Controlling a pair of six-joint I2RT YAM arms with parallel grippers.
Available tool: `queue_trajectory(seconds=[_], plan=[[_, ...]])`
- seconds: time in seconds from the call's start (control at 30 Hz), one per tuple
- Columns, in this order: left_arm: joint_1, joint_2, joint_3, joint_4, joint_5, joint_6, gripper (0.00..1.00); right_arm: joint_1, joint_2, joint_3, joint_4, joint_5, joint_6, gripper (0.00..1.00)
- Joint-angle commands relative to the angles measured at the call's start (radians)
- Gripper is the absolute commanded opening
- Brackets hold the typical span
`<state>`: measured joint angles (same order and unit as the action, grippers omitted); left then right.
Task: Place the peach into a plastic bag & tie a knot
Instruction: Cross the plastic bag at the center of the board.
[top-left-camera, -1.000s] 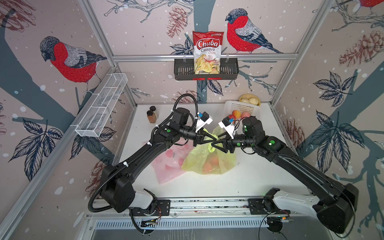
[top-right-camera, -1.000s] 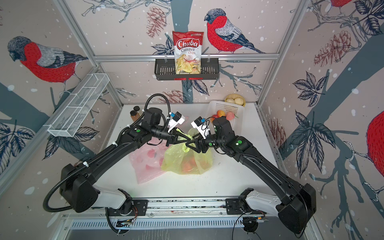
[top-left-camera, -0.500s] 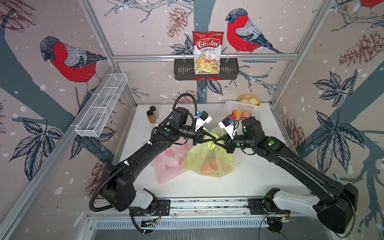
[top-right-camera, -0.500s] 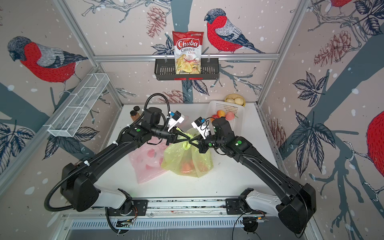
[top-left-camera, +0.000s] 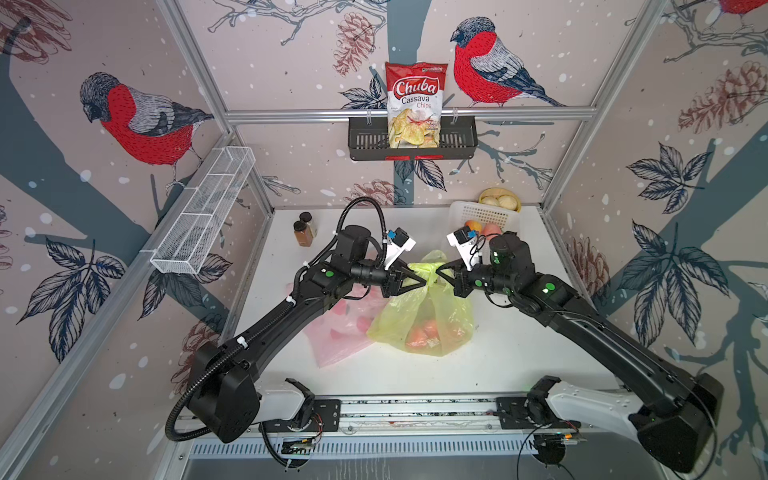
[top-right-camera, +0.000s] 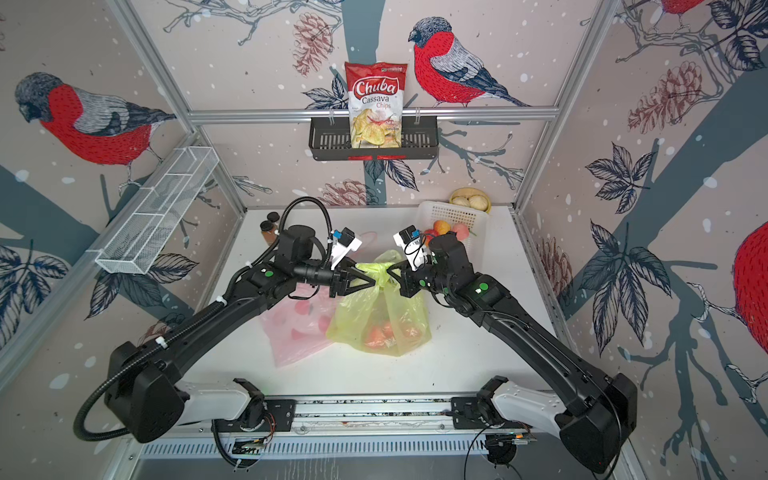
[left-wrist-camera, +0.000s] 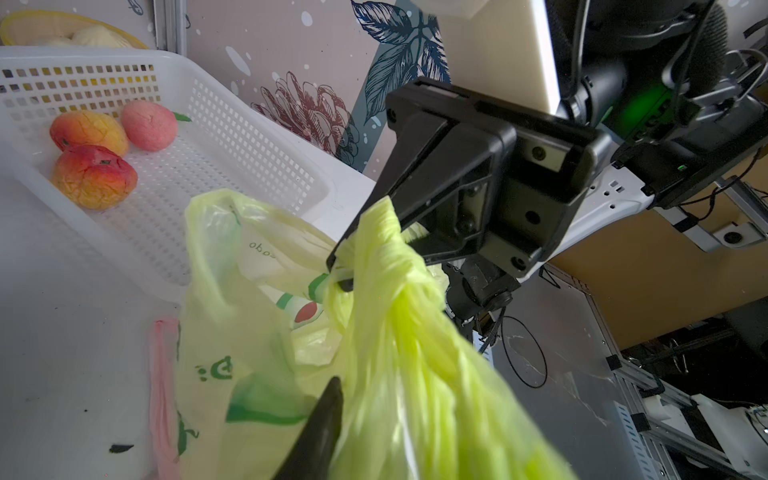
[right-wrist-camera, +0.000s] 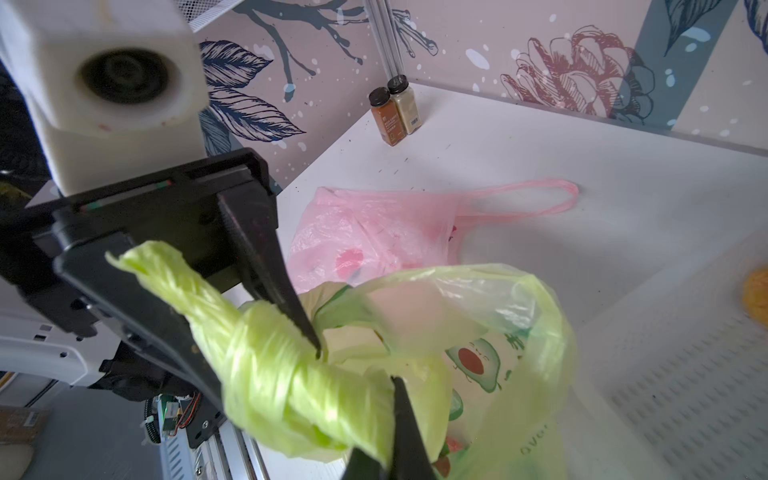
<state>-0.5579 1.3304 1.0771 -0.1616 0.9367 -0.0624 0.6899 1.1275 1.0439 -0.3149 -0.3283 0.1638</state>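
Yellow bag (top-left-camera: 432, 307): peach (top-left-camera: 419, 334) lying inside; knot (right-wrist-camera: 266, 365) forming, tightening pending. Right gripper (top-left-camera: 438, 272): jaws clenching handle (left-wrist-camera: 374, 232). Left gripper (top-left-camera: 423, 282): jaws' hold cannot be told.

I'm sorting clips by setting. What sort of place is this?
Probably a robot test booth, not a real kitchen: metal frame posts hold wallpapered panels, two robot arms are mounted on a rail at the front, and a chip bag sits in a hanging rack.

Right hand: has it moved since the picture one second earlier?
Yes. In a top view the right hand has shifted slightly toward the basket, away from the front rail, and shut on the yellow bag.
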Motion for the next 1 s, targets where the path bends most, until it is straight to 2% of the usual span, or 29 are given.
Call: queue_trajectory(seconds=[0.0, 0.03, 0.27, 0.47, 0.6, 0.73, 0.97], plan=[[-0.017, 0.014, 0.004, 0.035, -0.013, -0.013, 0.07, 0.024, 0.012, 0.008, 0.051, 0.091, 0.028, 0.00], [-0.026, 0.018, 0.003, 0.041, -0.015, -0.013, 0.00, 0.037, 0.019, 0.011, 0.052, 0.118, 0.028, 0.00], [-0.046, 0.013, 0.028, 0.016, -0.032, 0.020, 0.00, 0.107, 0.064, 0.045, 0.030, 0.392, 0.042, 0.00], [-0.046, 0.013, 0.049, 0.012, -0.003, 0.022, 0.00, 0.133, 0.080, 0.047, 0.053, 0.504, 0.043, 0.00], [-0.046, 0.026, 0.033, 0.076, 0.029, -0.017, 0.00, 0.157, 0.090, 0.044, 0.095, 0.523, 0.061, 0.00], [-0.057, 0.042, 0.009, 0.149, 0.031, -0.059, 0.00, 0.175, 0.089, 0.018, 0.175, 0.491, 0.118, 0.00], [-0.095, 0.054, -0.050, 0.316, 0.033, -0.145, 0.00, 0.198, 0.021, -0.143, 0.494, 0.430, 0.254, 0.00]])
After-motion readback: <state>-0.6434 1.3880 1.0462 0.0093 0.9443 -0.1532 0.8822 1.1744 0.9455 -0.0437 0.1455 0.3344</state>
